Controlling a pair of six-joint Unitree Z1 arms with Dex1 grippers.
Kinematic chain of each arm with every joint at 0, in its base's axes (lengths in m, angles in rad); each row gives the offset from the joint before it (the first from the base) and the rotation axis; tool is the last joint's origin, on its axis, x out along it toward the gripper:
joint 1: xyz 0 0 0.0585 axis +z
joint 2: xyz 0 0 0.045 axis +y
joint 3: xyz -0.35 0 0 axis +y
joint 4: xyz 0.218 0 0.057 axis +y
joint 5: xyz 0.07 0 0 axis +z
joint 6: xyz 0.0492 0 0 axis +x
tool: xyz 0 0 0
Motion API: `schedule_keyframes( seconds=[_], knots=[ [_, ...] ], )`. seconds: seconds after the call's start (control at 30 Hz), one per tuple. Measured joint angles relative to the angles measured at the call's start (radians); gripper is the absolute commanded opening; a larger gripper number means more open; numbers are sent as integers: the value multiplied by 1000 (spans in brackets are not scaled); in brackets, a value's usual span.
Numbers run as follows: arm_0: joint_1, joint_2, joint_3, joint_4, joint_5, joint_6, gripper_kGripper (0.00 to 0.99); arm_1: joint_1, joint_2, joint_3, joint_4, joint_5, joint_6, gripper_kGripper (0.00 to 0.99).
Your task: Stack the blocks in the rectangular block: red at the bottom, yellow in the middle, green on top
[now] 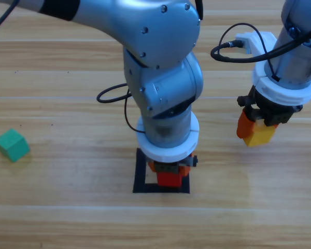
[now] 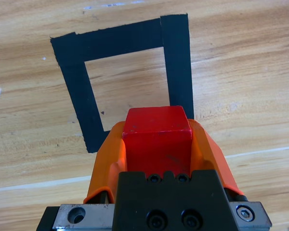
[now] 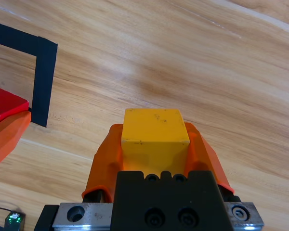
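Clamped in the left gripper [image 2: 156, 144], red [image 2: 157, 139] hangs over the tape square [image 2: 176, 62], while the right gripper [image 3: 154, 154] pinches yellow [image 3: 154, 132]; green [image 1: 12, 144] lies far left.

Right hand [image 3: 155, 144] clamps yellow cube [image 3: 154, 140]; red cube [image 3: 5, 105], tape outline [image 3: 42, 77] at left.

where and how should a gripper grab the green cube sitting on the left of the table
The green cube sits alone on the bare table, far left of the black tape outline, turned at a slant to the table's edges. Probably best to come straight down from above and close the jaws on two opposite flat side faces, with the wrist turned to match that slant. Nothing crowds it, so either pair of faces looks open.
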Motion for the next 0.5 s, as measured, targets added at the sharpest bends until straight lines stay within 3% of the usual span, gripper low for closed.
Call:
schedule_keyframes(
  seconds=[0.5],
  knots=[
    [33,15,0,0,5,-4,41,0,0,0,-8,0,-2,75]
  ],
)
